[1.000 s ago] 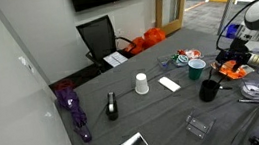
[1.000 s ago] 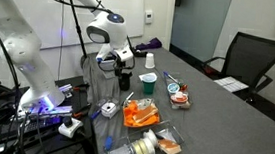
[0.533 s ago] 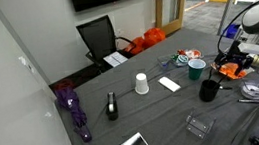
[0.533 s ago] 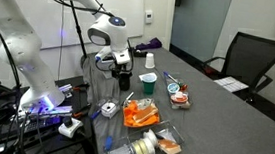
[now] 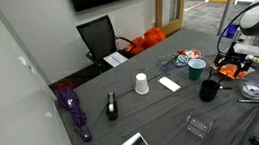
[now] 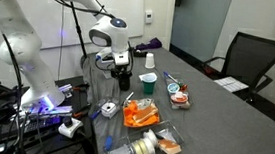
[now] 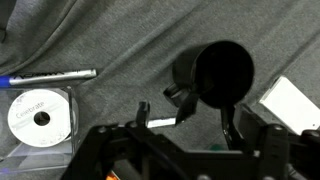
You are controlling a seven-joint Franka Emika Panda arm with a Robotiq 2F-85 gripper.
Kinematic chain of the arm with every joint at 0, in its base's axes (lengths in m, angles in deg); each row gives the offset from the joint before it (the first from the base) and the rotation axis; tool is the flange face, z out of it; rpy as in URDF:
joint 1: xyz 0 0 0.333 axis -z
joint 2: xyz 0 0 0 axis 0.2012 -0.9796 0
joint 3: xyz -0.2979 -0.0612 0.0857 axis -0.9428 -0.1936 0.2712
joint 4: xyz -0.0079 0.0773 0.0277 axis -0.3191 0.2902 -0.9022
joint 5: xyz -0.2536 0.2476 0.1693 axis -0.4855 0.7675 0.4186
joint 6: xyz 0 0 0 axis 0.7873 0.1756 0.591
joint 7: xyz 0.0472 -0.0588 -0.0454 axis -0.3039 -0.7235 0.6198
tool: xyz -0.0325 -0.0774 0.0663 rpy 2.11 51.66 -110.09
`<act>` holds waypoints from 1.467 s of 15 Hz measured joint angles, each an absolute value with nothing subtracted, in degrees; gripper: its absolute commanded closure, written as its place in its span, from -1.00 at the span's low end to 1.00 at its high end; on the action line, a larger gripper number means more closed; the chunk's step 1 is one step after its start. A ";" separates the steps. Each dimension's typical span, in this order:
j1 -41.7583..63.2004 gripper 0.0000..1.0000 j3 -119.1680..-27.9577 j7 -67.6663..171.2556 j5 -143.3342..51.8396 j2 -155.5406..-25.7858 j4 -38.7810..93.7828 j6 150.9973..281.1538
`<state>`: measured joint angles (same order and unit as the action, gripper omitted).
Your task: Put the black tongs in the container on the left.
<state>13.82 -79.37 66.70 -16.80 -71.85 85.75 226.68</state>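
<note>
A black cup (image 6: 124,80) stands on the grey cloth and also shows in an exterior view (image 5: 210,90) and in the wrist view (image 7: 222,70). My gripper (image 6: 120,61) hovers just above and beside it. In the wrist view its two fingers (image 7: 185,116) are wide apart, open, with the upper ends of the black tongs between them. The black tongs stick out at the cup's rim. The long black tongs also show in an exterior view.
A green cup (image 6: 148,83) and a white cup (image 6: 150,60) stand near the black one. An orange tray (image 6: 139,112) lies closer to the table's end. The wrist view shows a CD case (image 7: 40,118), a blue pen (image 7: 50,76) and a white card (image 7: 292,100).
Almost nothing. The arm has shifted very slightly above the black cup; the objects on the table have not moved.
</note>
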 measured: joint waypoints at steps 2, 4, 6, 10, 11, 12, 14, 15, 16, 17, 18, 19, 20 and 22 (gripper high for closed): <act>13.88 0.11 -79.37 66.81 -16.66 -71.86 85.65 226.68; 14.00 0.38 -79.37 66.82 -16.45 -71.86 85.59 226.68; 14.17 0.66 -79.37 66.81 -16.29 -71.86 85.50 226.68; 14.68 1.00 -79.37 66.81 -16.28 -71.86 85.45 226.68; 14.82 1.00 -79.37 66.81 -16.28 -71.86 85.45 226.68; 14.95 1.00 -79.37 66.81 -16.29 -71.86 85.45 226.68; 15.24 0.98 -79.37 66.81 -16.31 -71.86 85.45 226.68; 15.31 0.98 -79.37 66.80 -16.31 -71.86 85.45 226.68; 15.31 0.98 -79.37 66.79 -16.32 -71.86 85.45 226.68; 15.31 0.98 -79.36 66.76 -16.37 -71.83 85.45 226.68; 15.31 0.98 -79.33 66.69 -16.44 -71.73 85.45 226.68; 15.31 0.98 -79.27 66.68 -16.81 -71.53 85.45 226.59; 15.30 0.98 -79.18 66.68 -17.46 -71.31 85.43 226.46; 15.28 0.98 -78.75 66.75 -19.68 -70.71 85.40 226.10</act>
